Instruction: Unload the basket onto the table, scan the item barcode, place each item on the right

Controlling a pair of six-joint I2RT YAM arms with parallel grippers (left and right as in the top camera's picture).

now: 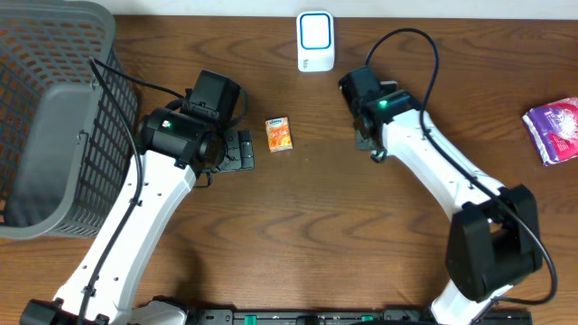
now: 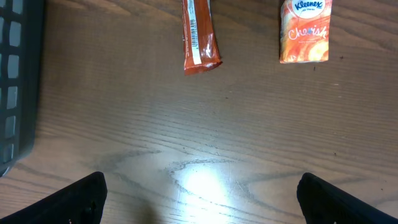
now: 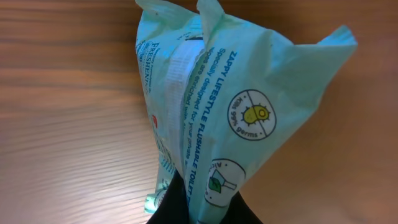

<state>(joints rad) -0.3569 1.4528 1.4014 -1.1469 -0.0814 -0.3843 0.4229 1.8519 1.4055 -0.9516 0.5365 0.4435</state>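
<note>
Right wrist: mint-green wipes pack (image 3: 236,106) fills the lens. Its lower end is pinched in the right gripper (image 3: 202,208), jaws clamped tight on it, with the wood table (image 3: 62,93) behind.

Left wrist: left gripper (image 2: 208,202) spread wide, holding nothing. Red sachet (image 2: 199,37) and orange Kleenex pack (image 2: 305,31) lie flat ahead of it.

Overhead: right arm (image 1: 433,171) ends just below-right of the white scanner (image 1: 315,41), so the held pack is there too. Kleenex pack is below-left of the scanner, grey basket (image 1: 54,117) far left of it, purple pack (image 1: 555,126) far right.
</note>
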